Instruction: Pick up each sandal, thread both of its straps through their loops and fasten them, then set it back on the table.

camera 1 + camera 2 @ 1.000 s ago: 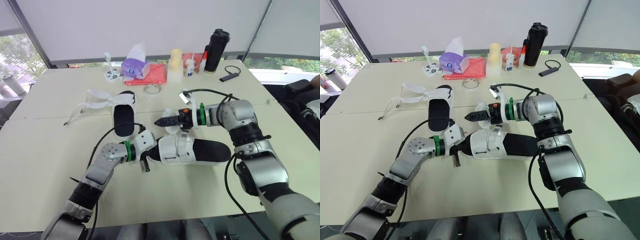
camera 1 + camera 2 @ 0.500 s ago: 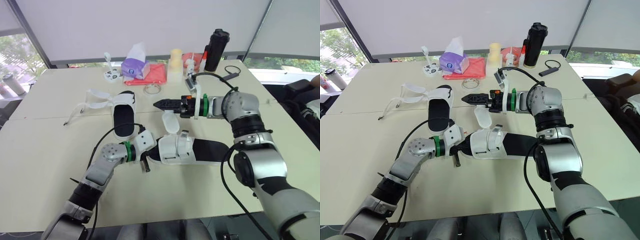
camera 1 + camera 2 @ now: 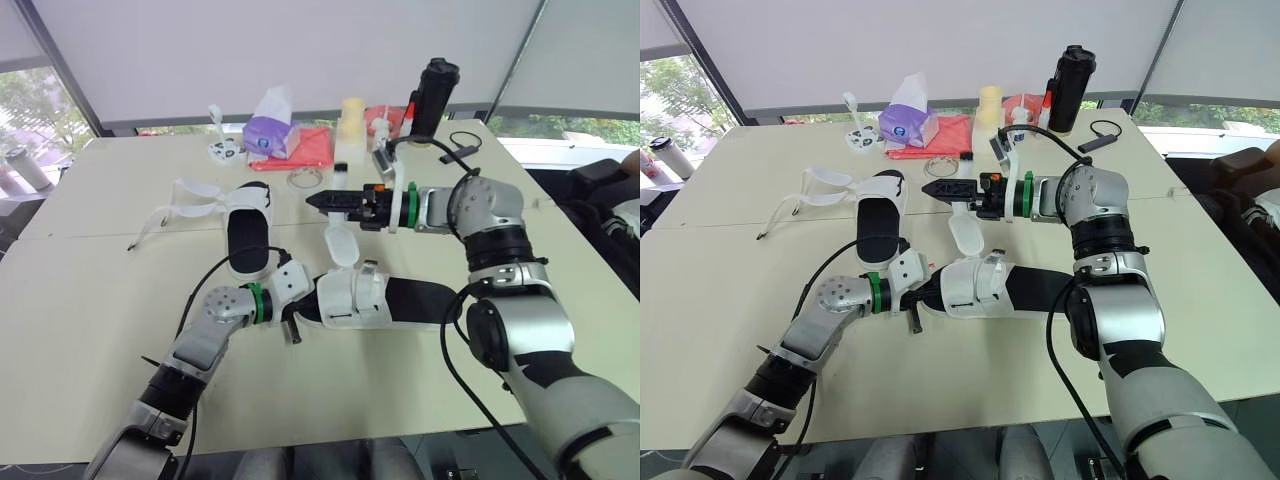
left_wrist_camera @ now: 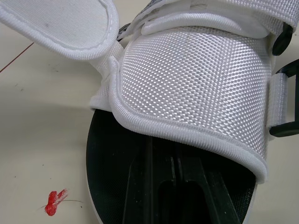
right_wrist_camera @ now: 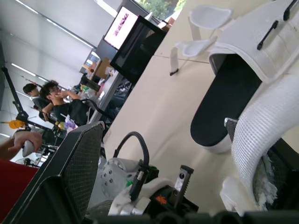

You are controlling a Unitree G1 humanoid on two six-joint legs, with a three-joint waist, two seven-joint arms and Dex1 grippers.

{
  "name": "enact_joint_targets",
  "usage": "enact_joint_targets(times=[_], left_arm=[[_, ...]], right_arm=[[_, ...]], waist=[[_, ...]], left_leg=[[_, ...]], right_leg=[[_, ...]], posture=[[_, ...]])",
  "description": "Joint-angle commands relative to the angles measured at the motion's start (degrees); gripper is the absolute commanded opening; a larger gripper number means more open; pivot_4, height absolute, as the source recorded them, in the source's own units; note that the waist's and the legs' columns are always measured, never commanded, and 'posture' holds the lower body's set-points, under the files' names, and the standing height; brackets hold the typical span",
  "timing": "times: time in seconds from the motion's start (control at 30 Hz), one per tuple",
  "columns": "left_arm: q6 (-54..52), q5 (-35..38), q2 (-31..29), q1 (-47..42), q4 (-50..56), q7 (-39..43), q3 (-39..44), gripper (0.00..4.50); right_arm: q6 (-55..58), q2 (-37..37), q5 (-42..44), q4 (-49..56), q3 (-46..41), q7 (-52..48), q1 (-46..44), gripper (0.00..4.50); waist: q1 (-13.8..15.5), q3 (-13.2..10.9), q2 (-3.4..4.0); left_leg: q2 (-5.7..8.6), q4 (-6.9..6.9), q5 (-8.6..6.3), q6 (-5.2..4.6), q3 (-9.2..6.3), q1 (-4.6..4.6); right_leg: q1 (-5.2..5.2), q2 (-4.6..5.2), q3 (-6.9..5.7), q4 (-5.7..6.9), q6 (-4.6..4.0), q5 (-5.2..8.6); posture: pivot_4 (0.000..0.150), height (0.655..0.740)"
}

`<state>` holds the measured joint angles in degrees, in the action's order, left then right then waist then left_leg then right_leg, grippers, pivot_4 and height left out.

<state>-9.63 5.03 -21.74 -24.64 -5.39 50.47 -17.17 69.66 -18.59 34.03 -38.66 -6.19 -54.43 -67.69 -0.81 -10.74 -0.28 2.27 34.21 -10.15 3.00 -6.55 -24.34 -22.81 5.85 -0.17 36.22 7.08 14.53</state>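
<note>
The near sandal (image 3: 385, 298), white mesh upper on a black sole, lies on the table (image 3: 90, 300). My left gripper (image 3: 292, 318) is shut on its toe end; in the left wrist view its fingers (image 4: 148, 186) reach in under the white upper (image 4: 196, 88). One white strap (image 3: 340, 243) stands up from this sandal. My right gripper (image 3: 318, 200) hovers at the middle of that strap, open, and the strap (image 5: 261, 140) lies against one finger. A second sandal (image 3: 247, 235) lies farther left with loose straps (image 3: 190, 205).
Along the far edge stand a purple tissue pack (image 3: 270, 130), a red cloth (image 3: 312, 150), a pale cup (image 3: 350, 125), a small white bottle (image 3: 380, 132) and a black bottle (image 3: 430, 100). A clear ring (image 3: 303, 178) lies near the right gripper. A black device (image 3: 462, 150) is far right.
My right gripper rose from the near sandal and moved toward the far side. The strap it was at now stands upright. The left gripper and sandal stayed put.
</note>
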Motion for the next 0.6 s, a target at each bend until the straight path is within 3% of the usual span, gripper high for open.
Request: enact_joint_targets(times=[0.03,0.33,0.43,0.6], left_arm=[[-1.07,-1.88,0.15,0.98,-1.76,-0.06,-1.91,0.0],[-0.99,-1.89,0.37,0.99,-1.8,-0.19,-1.99,0.0],[-0.94,-1.91,0.4,1.08,-1.75,-0.19,-2.04,0.0],[-0.96,-1.93,0.39,1.25,-1.6,-0.11,-2.1,0.0]], right_arm=[[-1.14,0.36,1.26,1.7,-1.61,-0.03,-2.89,4.44],[-1.99,0.24,0.94,1.43,-1.38,0.31,-3.38,4.44],[-1.96,0.15,0.99,1.99,-1.14,0.31,-3.15,3.15],[-0.87,-0.23,1.47,5.57,-0.3,0.1,-1.66,0.52]], waist=[[0.0,0.0,0.0],[0.01,0.0,0.0],[0.02,0.0,0.0],[0.03,0.0,0.0]], left_leg=[[0.0,0.0,0.0,0.0,0.0,0.0],[0.0,0.0,0.0,0.0,0.0,0.0],[0.0,0.0,0.0,0.0,0.0,0.0],[0.0,0.0,0.0,0.0,0.0,0.0]], right_leg=[[0.0,0.0,0.0,0.0,0.0,0.0],[0.0,0.0,0.0,0.0,0.0,0.0],[0.0,0.0,0.0,0.0,0.0,0.0],[0.0,0.0,0.0,0.0,0.0,0.0]], posture=[[0.15,0.74],[0.15,0.74],[0.15,0.74],[0.15,0.74]])
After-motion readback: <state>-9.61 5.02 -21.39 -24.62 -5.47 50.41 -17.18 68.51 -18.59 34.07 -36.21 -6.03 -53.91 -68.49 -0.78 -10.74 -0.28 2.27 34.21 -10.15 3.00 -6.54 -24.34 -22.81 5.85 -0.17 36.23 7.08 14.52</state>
